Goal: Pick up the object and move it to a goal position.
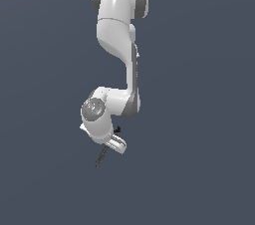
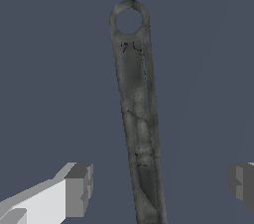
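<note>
The wrench (image 2: pixel 139 119) is a slim dark grey tool. In the wrist view its handle runs lengthwise to a ring end (image 2: pixel 129 20), and its other end leaves the frame, so the forked head is out of view. My gripper (image 2: pixel 159 187) is open. Its two grey fingertips (image 2: pixel 79 188) stand wide apart on either side of the handle and do not touch it. In the exterior view the wrench (image 1: pixel 101 156) shows as a thin dark bar sticking out just below the gripper (image 1: pixel 115 145) at the end of the white arm.
The white arm (image 1: pixel 117 25) reaches down from the top of the exterior view. Around it is only a plain dark blue-grey surface (image 1: pixel 199 119). No goal marker shows.
</note>
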